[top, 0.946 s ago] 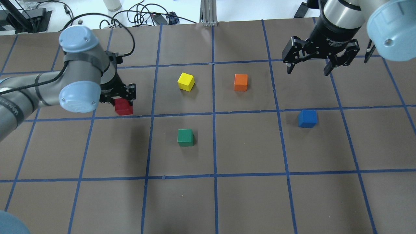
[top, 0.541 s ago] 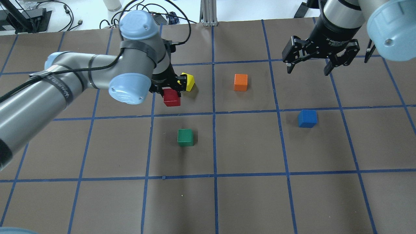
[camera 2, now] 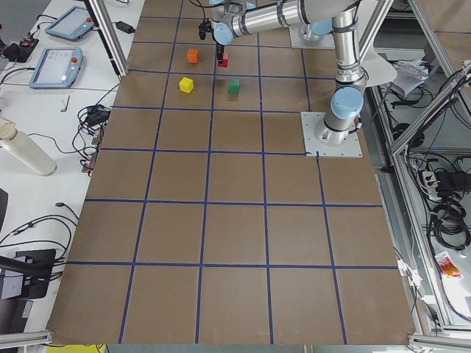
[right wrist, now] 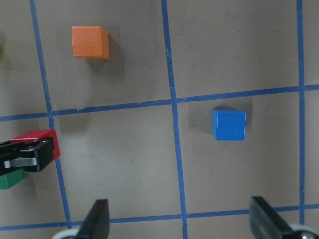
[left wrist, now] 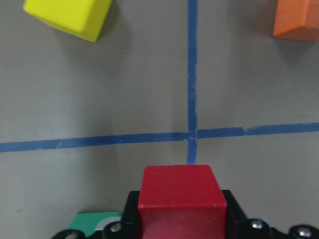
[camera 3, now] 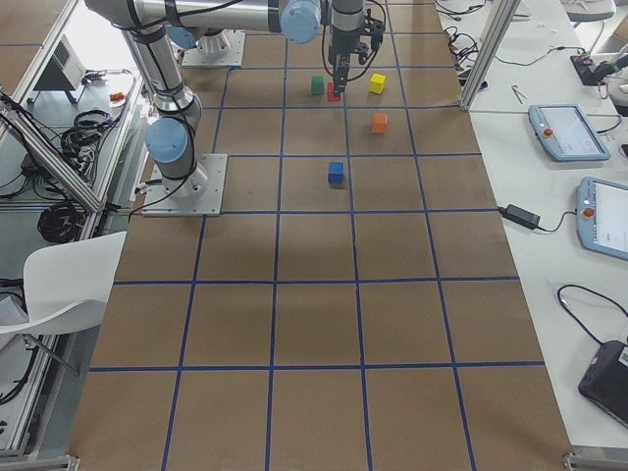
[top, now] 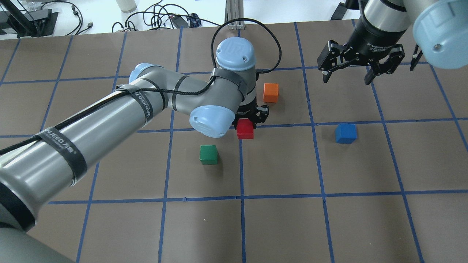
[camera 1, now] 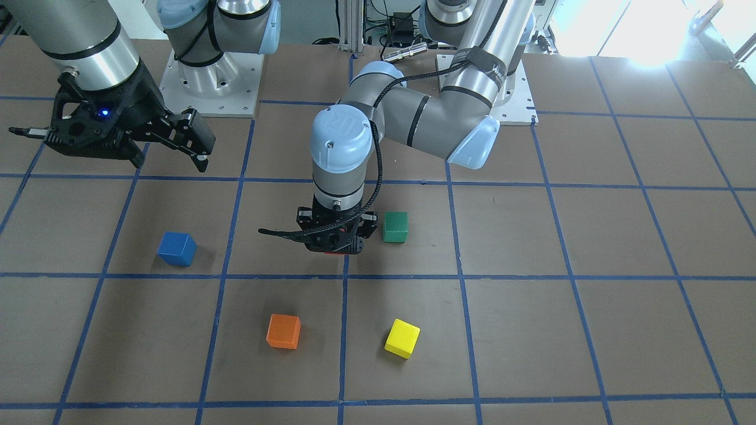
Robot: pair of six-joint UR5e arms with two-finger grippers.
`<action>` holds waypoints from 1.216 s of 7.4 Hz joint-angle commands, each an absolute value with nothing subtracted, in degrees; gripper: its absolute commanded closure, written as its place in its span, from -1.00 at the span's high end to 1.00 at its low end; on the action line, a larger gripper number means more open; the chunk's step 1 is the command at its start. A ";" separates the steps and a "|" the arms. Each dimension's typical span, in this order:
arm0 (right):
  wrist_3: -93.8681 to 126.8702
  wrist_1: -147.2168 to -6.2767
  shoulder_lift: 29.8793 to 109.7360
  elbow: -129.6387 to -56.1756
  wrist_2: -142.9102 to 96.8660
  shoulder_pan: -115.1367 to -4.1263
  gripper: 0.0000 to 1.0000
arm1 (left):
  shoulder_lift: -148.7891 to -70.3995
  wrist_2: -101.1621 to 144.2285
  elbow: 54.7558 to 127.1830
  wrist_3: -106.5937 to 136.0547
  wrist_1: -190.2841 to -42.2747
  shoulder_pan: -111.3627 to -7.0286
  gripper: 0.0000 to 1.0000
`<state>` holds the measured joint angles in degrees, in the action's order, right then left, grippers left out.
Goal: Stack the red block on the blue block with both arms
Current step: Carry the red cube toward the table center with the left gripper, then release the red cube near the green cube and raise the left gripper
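My left gripper [top: 246, 126] is shut on the red block [top: 245, 132] and holds it just above the table, over the centre grid line. The left wrist view shows the red block [left wrist: 179, 191] between the jaws, above a tape crossing. The blue block [top: 345, 133] sits on the table to the right, about one grid square from the red block; it also shows in the right wrist view [right wrist: 229, 124]. My right gripper [top: 346, 81] is open and empty, raised behind the blue block.
A green cube [top: 208, 154] lies just left of and nearer than the red block. An orange cube [top: 271, 92] lies just behind it. A yellow cube [camera 1: 402, 339] is hidden by my left arm in the overhead view. Blue tape lines grid the brown table [top: 292, 219].
My left arm has swung right with the red block, from the table's left side past the yellow cube to the centre line. The right arm has not moved.
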<state>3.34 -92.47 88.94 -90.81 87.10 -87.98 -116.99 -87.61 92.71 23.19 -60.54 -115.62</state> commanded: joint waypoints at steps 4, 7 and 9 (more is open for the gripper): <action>3.25 -92.46 88.95 -90.79 87.19 -87.89 1.00 | -121.91 -87.63 91.50 26.37 -58.62 -119.09 0.83; 3.34 -92.38 88.94 -90.88 87.10 -87.89 1.00 | -117.00 -88.76 92.02 24.53 -61.24 -115.60 1.00; 3.43 -92.20 88.86 -91.23 86.23 -88.07 1.00 | -108.41 -89.38 91.93 13.69 -73.58 -104.90 1.00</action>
<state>3.39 -92.35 88.92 -91.03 86.82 -87.97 -113.31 -88.80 91.76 20.02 -66.27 -110.46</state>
